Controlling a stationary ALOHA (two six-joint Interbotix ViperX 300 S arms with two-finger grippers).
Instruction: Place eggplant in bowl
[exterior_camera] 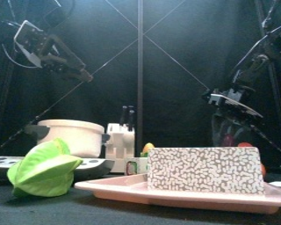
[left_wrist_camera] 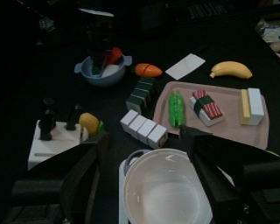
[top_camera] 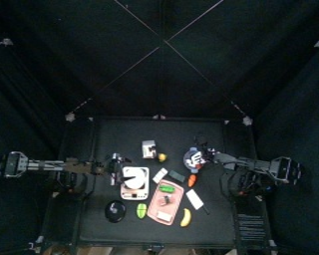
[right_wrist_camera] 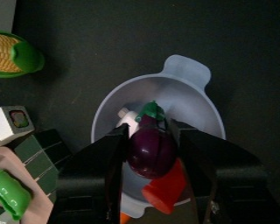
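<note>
A dark purple eggplant (right_wrist_camera: 152,150) with a green stem sits between the jaws of my right gripper (right_wrist_camera: 150,131), which is shut on it. It hangs over a pale grey bowl (right_wrist_camera: 187,98) with two handles. A white piece and a red piece lie in the bowl. From the left wrist view the bowl (left_wrist_camera: 98,77) shows far across the table. Level with the table, the right gripper (exterior_camera: 228,101) hangs well above it on the right. My left gripper (left_wrist_camera: 146,142) is open and holds nothing, raised on the left (exterior_camera: 82,74).
A white pot (left_wrist_camera: 164,188) stands under the left gripper. A pink tray (left_wrist_camera: 224,133) carries several toy foods. A banana (left_wrist_camera: 230,68), a corn cob (right_wrist_camera: 14,54) and a green leafy toy (exterior_camera: 43,167) lie around it.
</note>
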